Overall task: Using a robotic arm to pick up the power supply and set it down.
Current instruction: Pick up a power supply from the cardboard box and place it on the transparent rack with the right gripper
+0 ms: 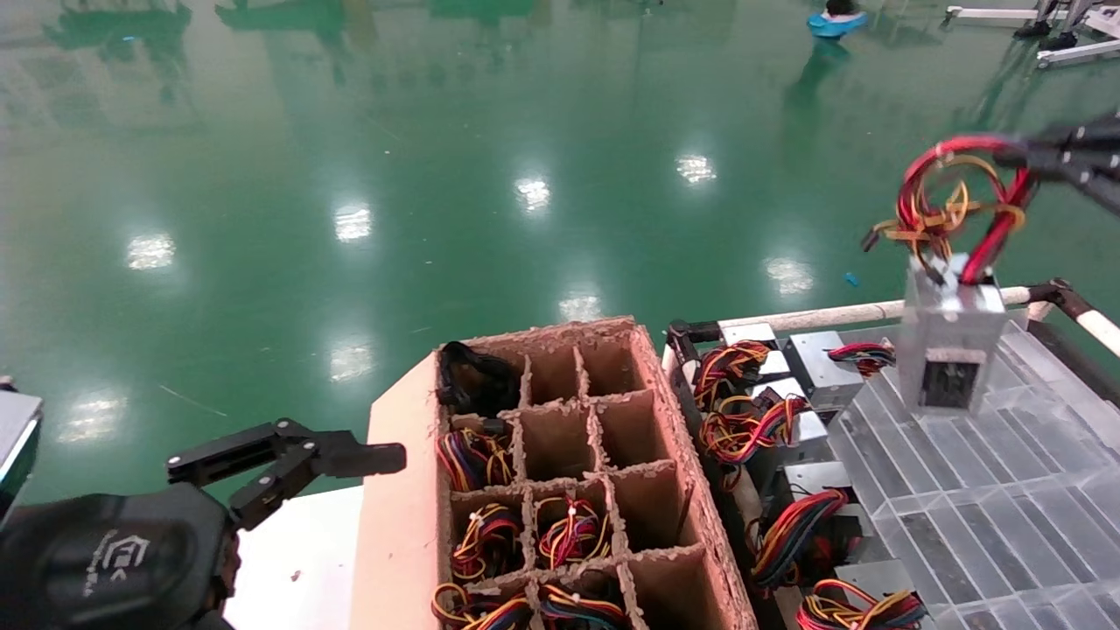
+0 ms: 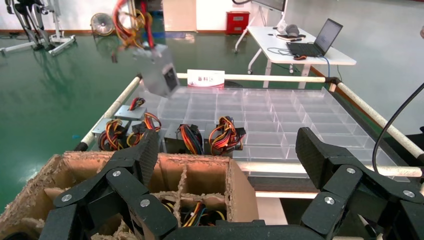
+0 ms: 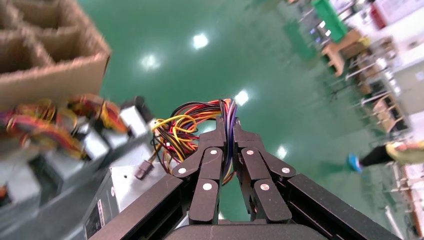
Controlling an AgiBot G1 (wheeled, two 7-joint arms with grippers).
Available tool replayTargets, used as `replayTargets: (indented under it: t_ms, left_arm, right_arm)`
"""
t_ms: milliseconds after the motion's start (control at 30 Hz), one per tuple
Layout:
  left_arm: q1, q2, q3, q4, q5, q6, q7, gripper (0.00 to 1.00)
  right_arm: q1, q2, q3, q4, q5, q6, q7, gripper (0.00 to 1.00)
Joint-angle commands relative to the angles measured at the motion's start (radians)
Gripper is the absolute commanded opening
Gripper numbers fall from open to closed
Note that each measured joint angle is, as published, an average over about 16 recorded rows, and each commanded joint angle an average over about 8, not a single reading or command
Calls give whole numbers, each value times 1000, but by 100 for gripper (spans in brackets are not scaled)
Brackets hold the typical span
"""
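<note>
A grey metal power supply (image 1: 952,337) hangs in the air above the far part of the clear plastic tray (image 1: 1006,499). Its looped red, yellow and orange wires (image 1: 954,206) rise to my right gripper (image 1: 1019,157), which is shut on the bundle. In the right wrist view the right gripper (image 3: 228,125) pinches the wires between its black fingers, and the box (image 3: 117,195) dangles below. The left wrist view shows the hanging power supply (image 2: 160,75) far off. My left gripper (image 1: 350,464) stands open and holds nothing, low at the left beside the cardboard box; its own view shows the left gripper (image 2: 228,145) spread wide.
A brown cardboard divider box (image 1: 398,516) holds several wired units in its cells. More power supplies (image 1: 744,411) lie in a row between that box and the tray. A white rail (image 1: 831,313) bounds the tray's far side. Green floor lies beyond.
</note>
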Motion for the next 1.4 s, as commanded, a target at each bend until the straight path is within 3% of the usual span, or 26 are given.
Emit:
replayTargets:
  t_ms: [33,400,833,1400]
  left_arm:
    - [0,0,0,0,0,0,0,100]
    - [0,0,1,0,0,0,0,100]
    - [0,0,1,0,-1,0,1,100]
    - [0,-1,2,0,-1,-1,1,100]
  right_arm:
    - [-1,11,-6,-24,-12,-9,-25,0]
    - [-12,-44,-45,-147,-52,-42,-114,0]
    - [-36,-150,-82,-222,-85,-28,-161,0]
    - [-71,-141,-72,-340,-73,9,-235,0]
